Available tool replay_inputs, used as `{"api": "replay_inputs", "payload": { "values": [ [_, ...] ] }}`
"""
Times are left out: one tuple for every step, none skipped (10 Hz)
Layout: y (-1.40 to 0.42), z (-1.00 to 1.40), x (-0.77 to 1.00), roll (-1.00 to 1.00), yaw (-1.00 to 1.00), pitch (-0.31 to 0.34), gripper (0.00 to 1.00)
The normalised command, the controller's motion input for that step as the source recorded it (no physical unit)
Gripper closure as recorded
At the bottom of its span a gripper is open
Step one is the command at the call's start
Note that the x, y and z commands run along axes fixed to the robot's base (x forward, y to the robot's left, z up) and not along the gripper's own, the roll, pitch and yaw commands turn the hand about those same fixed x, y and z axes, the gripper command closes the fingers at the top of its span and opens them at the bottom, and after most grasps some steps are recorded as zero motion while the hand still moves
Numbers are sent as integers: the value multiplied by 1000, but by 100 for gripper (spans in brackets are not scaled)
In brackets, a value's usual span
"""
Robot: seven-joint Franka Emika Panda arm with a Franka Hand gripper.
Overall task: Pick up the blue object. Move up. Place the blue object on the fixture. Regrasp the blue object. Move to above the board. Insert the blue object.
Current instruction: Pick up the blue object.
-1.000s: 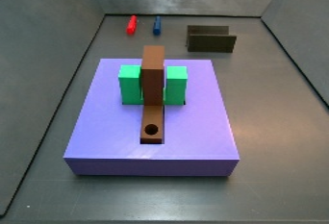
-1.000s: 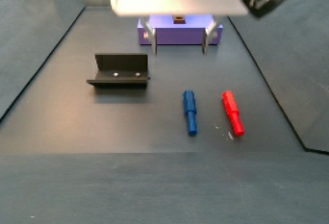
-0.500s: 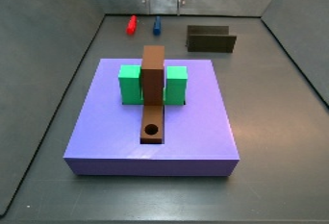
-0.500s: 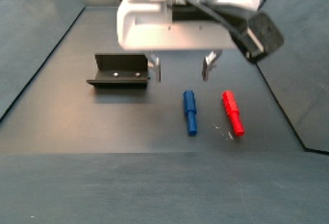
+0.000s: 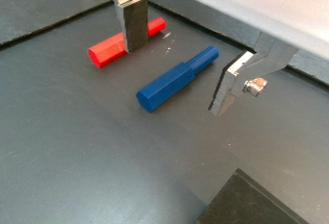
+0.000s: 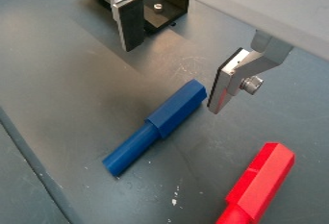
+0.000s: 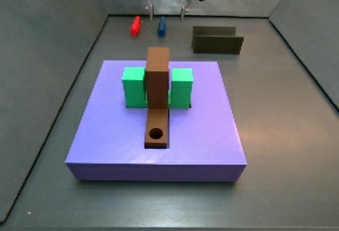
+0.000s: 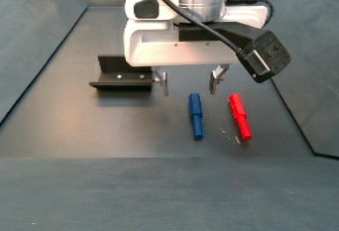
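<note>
Above the lying blue object (image 8: pixel 196 115), open hand (image 8: pixel 191 77), peg parallel to red peg (image 8: pixel 240 116)

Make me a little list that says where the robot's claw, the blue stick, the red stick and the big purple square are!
gripper: open, empty, hanging over the floor above the far end of the blue peg
small slim blue cylindrical peg: lying flat on the floor, untouched
similar red peg: lying flat beside the blue one, apart from it
dark L-shaped fixture: standing on the floor, nothing on it
large flat lavender-blue board: carries two green blocks and a brown bar
</note>
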Motion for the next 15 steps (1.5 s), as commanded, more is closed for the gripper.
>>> {"api": "replay_inputs", "payload": {
  "values": [
    [0, -371, 0, -170, 0, -76, 0],
    [6, -403, 0, -160, 0, -79, 0],
    [0, -349, 0, -173, 0, -67, 0],
    [0, -251, 63, -199, 6, -44, 0],
    [0, -206, 0, -161, 23, -36, 0],
    [0, -171, 0, -119, 3, -34, 0],
    [0, -63, 0, -64, 0, -31, 0],
    [0, -174, -11, -83, 0, -106, 0],
    [0, -209, 0, -93, 0, -126, 0],
    [0, -226, 0, -106, 0, -116, 0],
    [0, -151, 0, -97, 0, -56, 0],
    [0, 0, 31, -10, 0, 0, 0],
    [0, 0, 0, -37, 0, -3, 0],
    [0, -106, 0, -66, 0, -70, 0],
    [0, -74, 0, -81, 0, -14, 0]
  ]
}}
